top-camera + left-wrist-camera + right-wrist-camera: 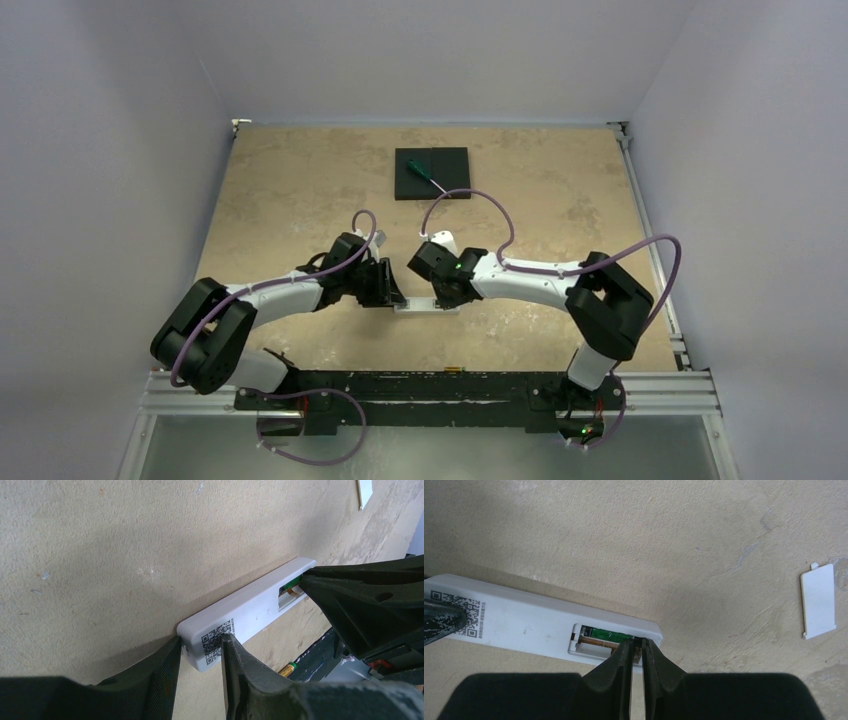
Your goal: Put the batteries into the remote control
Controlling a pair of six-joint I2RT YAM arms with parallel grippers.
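Slim white rectangular remote control (524, 622) face-down on beige tabletop (574, 530), battery bay open, green battery (596, 641) inside. Left gripper (201, 645) clamps QR-code end. Right gripper (637, 647) nearly closed at bay; whether pinching anything, cannot tell.

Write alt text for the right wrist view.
The right end effector, tips nearly closed, sits at the open bay of a white remote lying back up on the table. A green battery seems to lie in the bay; the loose cover lies apart, to the right.
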